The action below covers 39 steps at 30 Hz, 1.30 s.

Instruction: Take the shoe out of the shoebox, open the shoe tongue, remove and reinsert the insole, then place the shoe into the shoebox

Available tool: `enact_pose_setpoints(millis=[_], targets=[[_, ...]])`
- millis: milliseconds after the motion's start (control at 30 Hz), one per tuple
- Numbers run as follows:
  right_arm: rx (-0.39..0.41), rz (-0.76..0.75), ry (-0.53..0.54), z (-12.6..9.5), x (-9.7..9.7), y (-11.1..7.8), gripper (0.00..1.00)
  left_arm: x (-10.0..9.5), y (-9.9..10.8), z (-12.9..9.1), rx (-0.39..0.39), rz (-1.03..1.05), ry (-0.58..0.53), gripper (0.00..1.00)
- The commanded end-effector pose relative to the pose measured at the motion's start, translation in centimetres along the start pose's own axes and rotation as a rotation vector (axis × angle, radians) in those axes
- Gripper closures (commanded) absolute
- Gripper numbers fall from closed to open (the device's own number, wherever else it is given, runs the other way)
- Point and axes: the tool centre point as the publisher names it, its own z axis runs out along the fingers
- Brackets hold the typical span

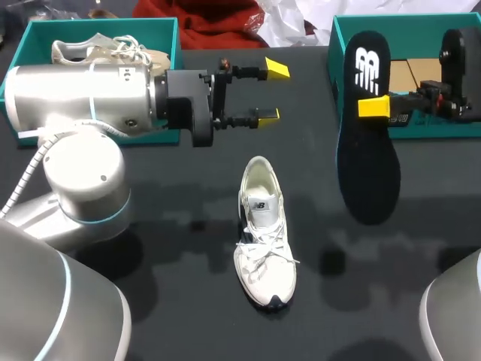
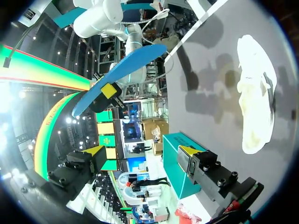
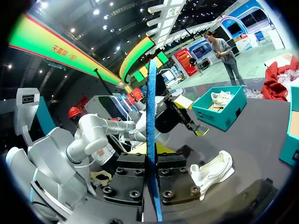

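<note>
The insole (image 1: 367, 143) is pinched by the right gripper (image 1: 373, 107) above the table (image 1: 180, 188), the white shoe (image 1: 263, 241) is laid on it, and the left gripper (image 1: 270, 92) is spread wide

A bench (image 1: 180, 286) covered in matte black fills the head view, its surface plain and even. Light falls from above: soft, blurred shadows (image 1: 334, 263) lie in patches on the black, some overlapping, none sharp-edged. Along the bench's far edge a red cloth (image 1: 218, 22) is bunched beside crumpled white paper (image 1: 289, 19). Whether these rest on the bench or just past it cannot be told.
</note>
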Motion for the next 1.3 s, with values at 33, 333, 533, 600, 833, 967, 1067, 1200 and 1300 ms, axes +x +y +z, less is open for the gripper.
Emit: enact_pose_setpoints(millis=[33, 333, 533, 600, 833, 967, 1067, 1200, 1300], targets=[[0.016, 0.002, 0.055, 0.4, -2.0, 0.7, 1.00, -0.1, 0.0, 0.1, 0.000, 0.001, 0.003, 0.00], [0.028, 0.147, 0.065, 0.9, -5.7, 3.2, 1.00, -0.1, 0.0, 0.1, 0.000, 0.001, 0.003, 0.00], [0.004, 0.284, 0.038, 1.1, -8.1, 4.0, 1.00, -0.1, 0.0, 0.1, 0.000, 0.001, 0.003, 0.00], [0.004, 0.284, 0.038, 1.1, -8.1, 4.0, 1.00, -0.1, 0.0, 0.1, 0.000, 0.001, 0.003, 0.00], [0.004, 0.284, 0.038, 1.1, -8.1, 4.0, 1.00, -0.1, 0.2, 0.4, 0.006, 0.008, 0.005, 0.00], [0.038, 0.402, 0.023, 2.3, -9.7, 4.7, 1.00, -0.3, 0.4, 0.7, 0.008, 0.015, 0.001, 0.00], [0.029, 0.515, 0.025, 3.3, -11.6, 5.0, 1.00, -0.4, 0.5, 0.7, 0.008, 0.011, -0.015, 0.00], [0.014, 0.583, 0.044, 4.0, -12.9, 4.9, 1.00, -0.7, 1.4, 0.4, 0.001, 0.007, 0.007, 0.00], [0.014, 0.583, 0.044, 4.0, -12.9, 4.9, 1.00, -0.7, 1.4, 0.4, 0.001, 0.007, 0.007, 0.00]])
